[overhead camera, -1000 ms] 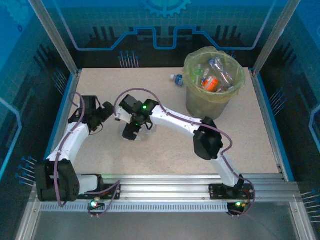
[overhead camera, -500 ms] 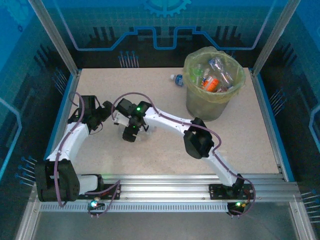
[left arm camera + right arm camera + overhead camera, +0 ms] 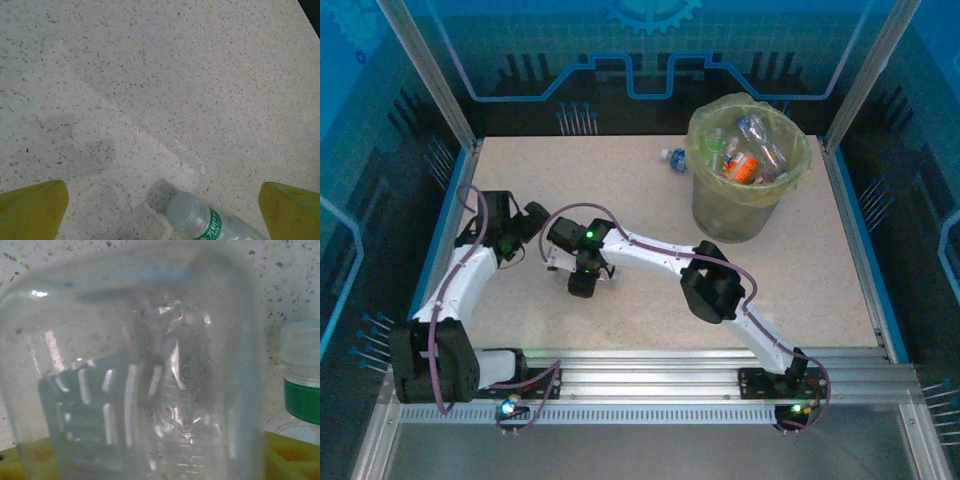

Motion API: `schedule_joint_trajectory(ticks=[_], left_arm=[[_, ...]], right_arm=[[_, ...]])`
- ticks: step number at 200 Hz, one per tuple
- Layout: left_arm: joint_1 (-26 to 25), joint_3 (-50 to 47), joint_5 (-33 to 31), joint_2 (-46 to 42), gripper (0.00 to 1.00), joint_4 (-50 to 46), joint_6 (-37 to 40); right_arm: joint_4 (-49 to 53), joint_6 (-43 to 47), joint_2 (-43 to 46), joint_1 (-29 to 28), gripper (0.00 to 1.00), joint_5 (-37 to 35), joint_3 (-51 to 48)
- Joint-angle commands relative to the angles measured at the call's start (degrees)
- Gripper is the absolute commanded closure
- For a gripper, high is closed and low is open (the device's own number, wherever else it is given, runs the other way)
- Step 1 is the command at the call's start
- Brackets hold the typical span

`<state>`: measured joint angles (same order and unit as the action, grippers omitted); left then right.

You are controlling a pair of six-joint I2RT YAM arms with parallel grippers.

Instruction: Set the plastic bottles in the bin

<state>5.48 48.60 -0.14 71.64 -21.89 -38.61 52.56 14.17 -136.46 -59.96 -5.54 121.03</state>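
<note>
Lying within the right gripper (image 3: 582,286) (blurred): clear bottle (image 3: 135,365).

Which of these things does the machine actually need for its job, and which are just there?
Part of the job: bin, bottles inside it, loose bottle beside the bin, clear bottle, green-label bottle.
Just there: table, metal rails, blue walls.

Clear bottle (image 3: 140,375) close-up, green-labelled bottle (image 3: 301,385) right

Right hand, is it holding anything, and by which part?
Cannot tell: the right hand brackets a clear bottle around its body, but a firm hold isn't visible.
</note>
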Motion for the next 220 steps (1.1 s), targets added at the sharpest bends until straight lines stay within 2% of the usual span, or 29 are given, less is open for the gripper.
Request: schedule_joint_trajectory(ticks=[1, 38, 61, 83, 105, 151, 184, 220], left_arm=[[0.7, -0.8, 0.9, -0.9, 0.01, 0.3, 0.6], [0.8, -0.6, 0.3, -1.6, 0.01, -0.3, 0.7], [0.8, -0.5, 0.3, -2.3, 0.01, -0.6, 0.7], [0.8, -0.6, 0.9, -3.4, 0.01, -0.7, 0.4], [0.8, -1.3, 2.5, -4.6, 0.01, 0.0, 0.0], [-0.6, -3.9, 6.5, -7.7, 0.01, 1.7, -2.2], [-4.9, -4.3, 5.9, -9.1, 0.01, 1.7, -2.9], [-8.5, -3.5, 4.5, -8.7, 0.01, 1.6, -3.0]], right_arm=[[1.2, -0.7, 1.0, -0.3, 0.37, 1.1, -0.4], [0.2, -1.5, 6.3, -0.3, 0.63, 3.8, -3.4], [-0.6, -2.5, 11.8, -0.3, 0.72, 5.1, -6.4], [-1.1, -3.8, 18.5, -0.2, 0.74, 3.7, -8.9], [-1.2, -6.1, 25.7, 1.0, 0.78, -1.1, -10.9], [-3.8, -10.6, 40.4, 12.0, 0.8, -3.7, -13.4], [-5.3, -12.0, 44.9, 21.2, 0.81, -7.7, -11.0], [-7.4, -8.3, 44.9, 25.1, 0.79, -20.1, -7.9]])
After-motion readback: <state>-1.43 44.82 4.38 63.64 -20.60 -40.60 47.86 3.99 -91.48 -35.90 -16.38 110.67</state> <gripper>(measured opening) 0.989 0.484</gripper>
